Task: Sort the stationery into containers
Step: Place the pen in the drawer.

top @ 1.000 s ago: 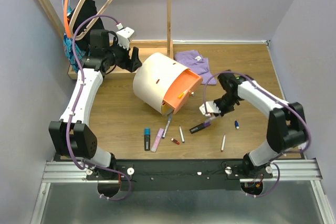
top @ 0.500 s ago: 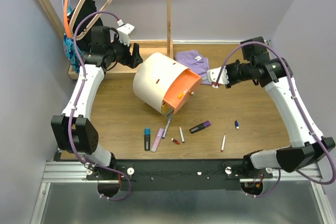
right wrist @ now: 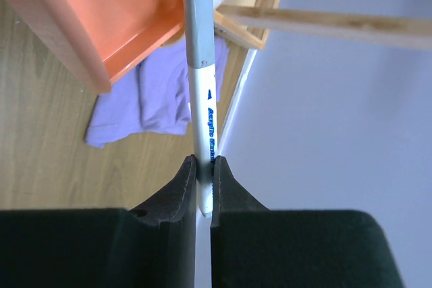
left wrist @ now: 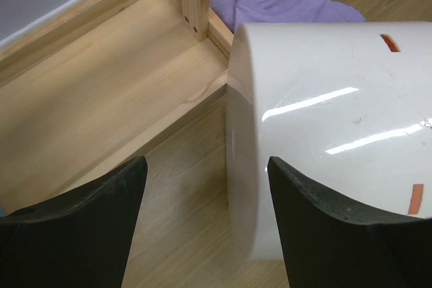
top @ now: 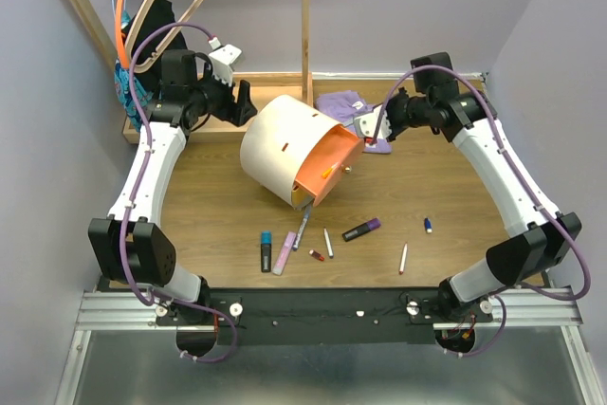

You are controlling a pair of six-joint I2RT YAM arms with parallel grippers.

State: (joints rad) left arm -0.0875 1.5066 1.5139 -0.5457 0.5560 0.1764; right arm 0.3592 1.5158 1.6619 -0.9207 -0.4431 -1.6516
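Between the fingers of the right gripper [right wrist: 204, 166] a white marker [right wrist: 200, 99] with a grey cap is clamped near its lower end, the cap pointing away from the wrist. The cap is seen just beside the rim of the orange drawer [right wrist: 128, 18], which stands pulled out of the cream-white drum [top: 277, 144]; whether cap and drawer touch cannot be told. The drum is set tilted on the table [top: 209, 206], toward the far side, with its orange face turned to the near right.

Near the front of the drum the loose stationery is scattered on the table: a grey pen [top: 303, 230] reaching up to the drawer, a blue-capped black marker [top: 266, 251] touching a pink marker [top: 284, 253], a small red piece [top: 316, 255], a short white pen [top: 328, 243], a purple-capped black marker [top: 361, 230], a second white pen [top: 403, 258] and, well apart to the right, a small blue piece [top: 428, 226].

At the drum's far left side the left gripper [left wrist: 206, 163] is held with its fingers spread wide and nothing between them. A purple cloth [top: 349, 104] lies behind the drum, beside a wooden tray [left wrist: 101, 85].
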